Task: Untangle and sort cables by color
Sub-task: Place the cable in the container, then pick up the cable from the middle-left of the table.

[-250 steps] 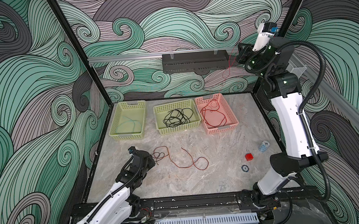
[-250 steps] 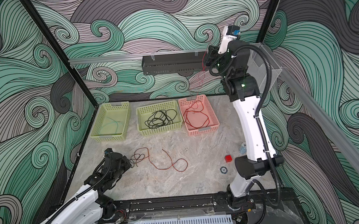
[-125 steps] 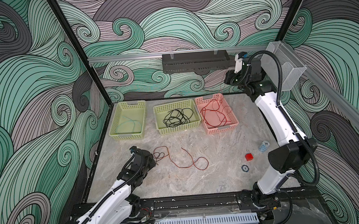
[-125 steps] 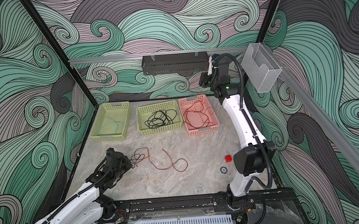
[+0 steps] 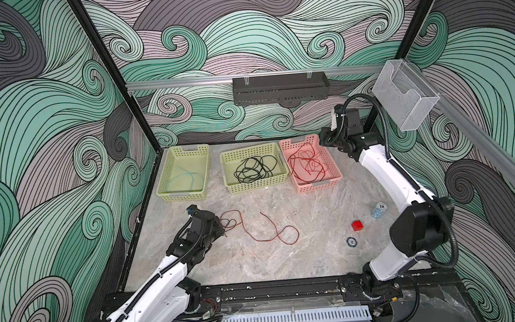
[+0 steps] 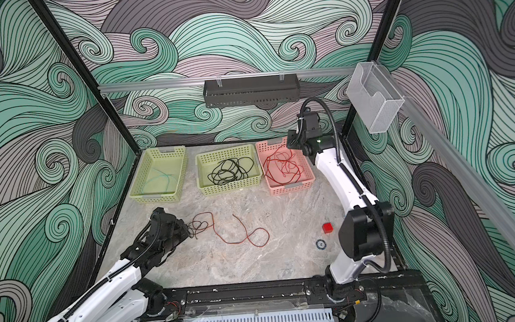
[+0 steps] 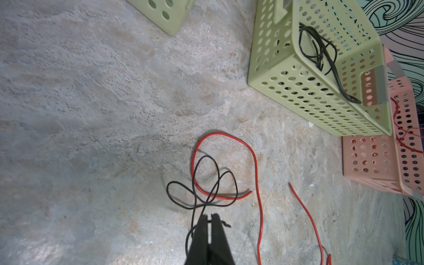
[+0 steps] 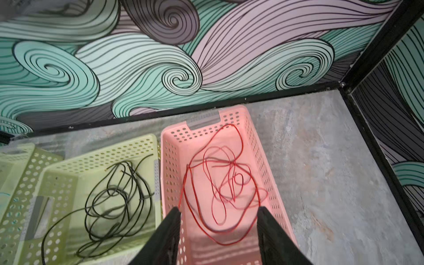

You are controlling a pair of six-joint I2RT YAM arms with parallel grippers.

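Note:
On the table a small black cable (image 5: 228, 223) (image 7: 236, 185) lies looped over one end of a long loose red cable (image 5: 256, 240) (image 6: 228, 242) (image 7: 255, 158). My left gripper (image 5: 221, 230) (image 6: 188, 231) (image 7: 209, 216) is low at the table and shut on that black cable near its end. My right gripper (image 5: 323, 140) (image 6: 291, 142) (image 8: 219, 210) hangs open over the pink basket (image 5: 334, 174) (image 8: 273, 188), nothing between its fingers. Red cables (image 5: 306, 162) (image 8: 220, 181) lie tangled in that basket. Black cables (image 5: 253, 168) fill the middle green basket (image 5: 256, 185). A teal cable (image 5: 185, 180) lies in the left green basket (image 5: 164, 191).
A red cube (image 5: 357, 225), a stack of chips (image 5: 379, 211) and a single chip (image 5: 351, 241) sit at the right of the table. A black tray (image 5: 280, 87) hangs on the back rail, a clear box (image 5: 402, 97) on the right rail.
My right arm has swung down from high at the back wall to just over the pink basket and its jaws have opened. The left arm has barely moved.

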